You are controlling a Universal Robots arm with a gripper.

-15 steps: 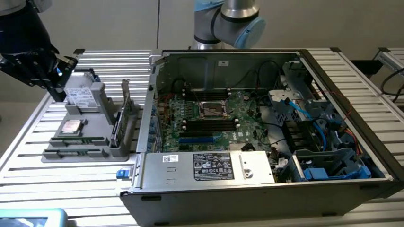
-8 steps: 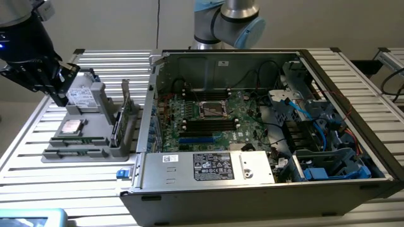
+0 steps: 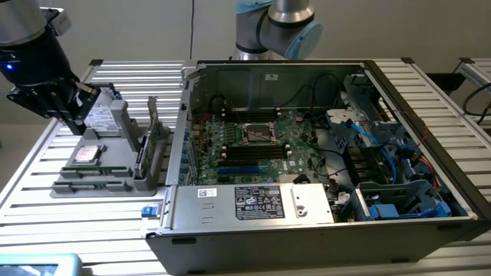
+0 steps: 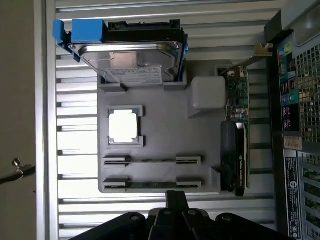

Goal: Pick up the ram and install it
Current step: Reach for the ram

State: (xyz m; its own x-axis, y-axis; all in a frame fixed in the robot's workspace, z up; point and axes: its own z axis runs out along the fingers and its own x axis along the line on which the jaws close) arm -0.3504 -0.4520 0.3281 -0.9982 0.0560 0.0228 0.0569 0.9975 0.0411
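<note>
On the ribbed aluminium bench (image 3: pixel 77 221), the ram (image 3: pixel 92 186), a slim green strip, is seated in the nearest slot of a grey moulded holder (image 3: pixel 115 155). Above the holder's near end, the black pincer (image 3: pixel 77 126) is angled downward, shut tight and seemingly empty. To the exterior view's right, an open steel case (image 3: pixel 307 247) is laid flat.

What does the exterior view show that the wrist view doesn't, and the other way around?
The exterior view adds the inside of the open case: the motherboard, a silver labelled box, and the arm behind it. The wrist view adds the case's vented outer panel with its stickers. Both share the grey tray holding the hard drive, the CPU, two ram sticks in their slots and the expansion card, plus the shut, empty gripper over the tray.
</note>
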